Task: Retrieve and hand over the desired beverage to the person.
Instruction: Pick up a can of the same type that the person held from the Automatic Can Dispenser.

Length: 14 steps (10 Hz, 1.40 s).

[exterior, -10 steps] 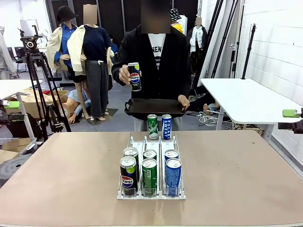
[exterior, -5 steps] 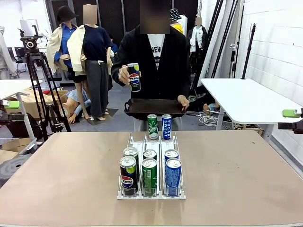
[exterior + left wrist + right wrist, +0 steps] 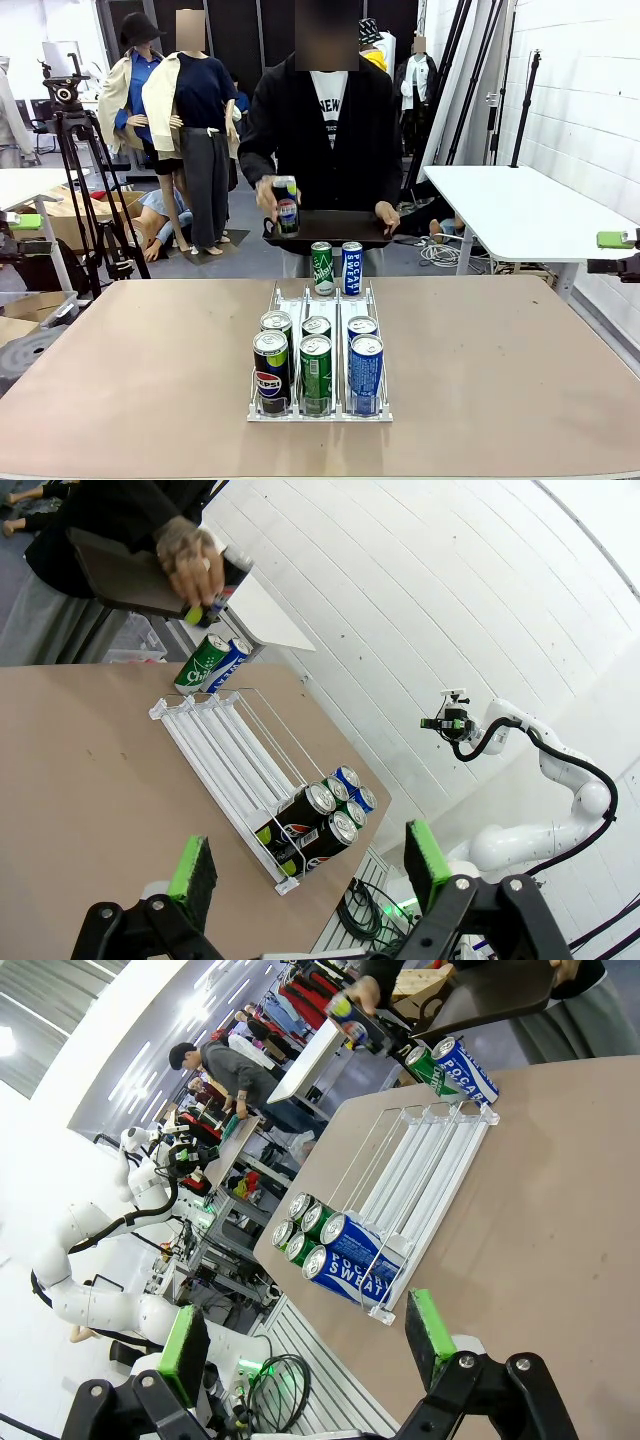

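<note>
The person (image 3: 325, 130) in a black jacket and white lettered T-shirt stands at the table's far side, holding a dark tray (image 3: 325, 228) in one hand and a Pepsi can (image 3: 287, 212) in the other, low over the tray. A white rack (image 3: 318, 345) at mid-table holds Pepsi cans (image 3: 270, 368), green cans (image 3: 316, 370) and blue Pocari Sweat cans (image 3: 365, 370) at its near end, plus a green can (image 3: 321, 267) and a blue can (image 3: 352, 266) at its far end. My left gripper (image 3: 310, 865) is open, above the table. My right gripper (image 3: 305, 1335) is open too, with nothing in it.
A camera tripod (image 3: 75, 170) stands at the far left and a white side table (image 3: 520, 215) at the right. The brown table (image 3: 520, 370) has bare surface on both sides of the rack.
The person has lowered the Pepsi can from chest height down to the tray. The cans in the rack have not moved.
</note>
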Each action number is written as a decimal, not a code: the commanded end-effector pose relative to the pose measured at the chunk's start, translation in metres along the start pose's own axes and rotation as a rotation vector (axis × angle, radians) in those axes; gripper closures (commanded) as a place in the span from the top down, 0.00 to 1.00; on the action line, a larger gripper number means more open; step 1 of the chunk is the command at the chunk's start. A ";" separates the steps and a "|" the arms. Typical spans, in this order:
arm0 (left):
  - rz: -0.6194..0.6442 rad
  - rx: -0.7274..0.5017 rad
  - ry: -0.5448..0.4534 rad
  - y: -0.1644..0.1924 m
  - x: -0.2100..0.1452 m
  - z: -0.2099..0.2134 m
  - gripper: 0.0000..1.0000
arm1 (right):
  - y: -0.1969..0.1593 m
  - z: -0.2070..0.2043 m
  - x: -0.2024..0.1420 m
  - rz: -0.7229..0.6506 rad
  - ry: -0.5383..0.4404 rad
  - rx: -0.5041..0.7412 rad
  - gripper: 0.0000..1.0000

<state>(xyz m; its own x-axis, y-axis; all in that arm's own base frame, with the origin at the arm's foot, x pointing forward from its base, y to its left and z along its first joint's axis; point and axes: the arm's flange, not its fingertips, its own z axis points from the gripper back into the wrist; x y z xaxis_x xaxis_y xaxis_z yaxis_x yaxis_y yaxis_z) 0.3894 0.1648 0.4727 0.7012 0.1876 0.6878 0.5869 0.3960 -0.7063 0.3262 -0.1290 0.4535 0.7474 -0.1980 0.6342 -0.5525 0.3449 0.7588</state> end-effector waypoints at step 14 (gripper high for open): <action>0.183 0.029 0.254 -0.006 0.007 -0.127 1.00 | -0.002 -0.002 0.002 0.017 -0.024 0.021 1.00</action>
<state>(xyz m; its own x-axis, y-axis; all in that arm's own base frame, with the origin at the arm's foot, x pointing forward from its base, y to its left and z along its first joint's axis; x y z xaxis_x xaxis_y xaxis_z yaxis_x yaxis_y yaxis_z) 0.4364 0.0593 0.4582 0.8560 0.0594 0.5136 0.4573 0.3764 -0.8057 0.3265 -0.1287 0.4533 0.7483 -0.1968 0.6335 -0.5520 0.3448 0.7592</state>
